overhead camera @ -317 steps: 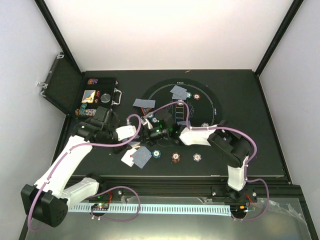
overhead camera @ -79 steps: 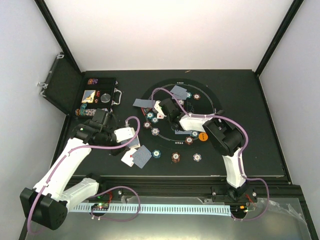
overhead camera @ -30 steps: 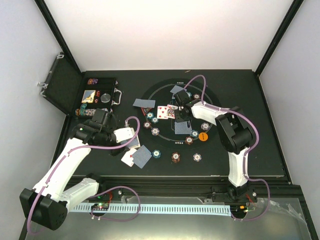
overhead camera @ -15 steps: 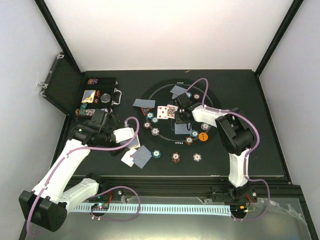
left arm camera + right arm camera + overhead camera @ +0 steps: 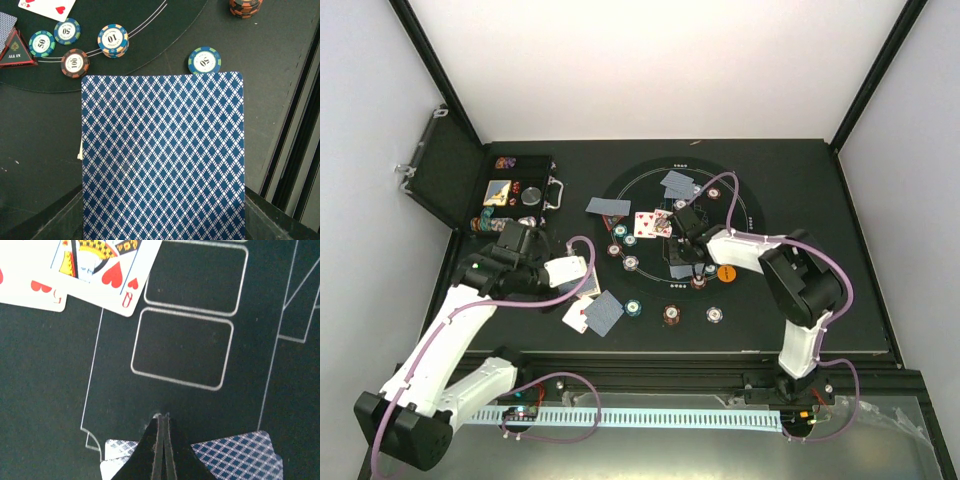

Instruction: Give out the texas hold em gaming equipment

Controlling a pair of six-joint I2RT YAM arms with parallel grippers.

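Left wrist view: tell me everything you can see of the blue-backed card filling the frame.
The blue diamond-patterned playing card shows its back, uncreased, far corners rounded, like coated paper. It juts forward from the wide-open left gripper, its far edge hiding part of a teal striped poker chip. Its face is hidden; single card or stack, I cannot tell.

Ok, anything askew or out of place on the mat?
Yes. Two face-up cards, a queen of hearts overlapping a five, lie tilted beside the printed boxes, not in them; both boxes in the right wrist view are bare. The face-down cards by the shut right pincer also sit outside the boxes.
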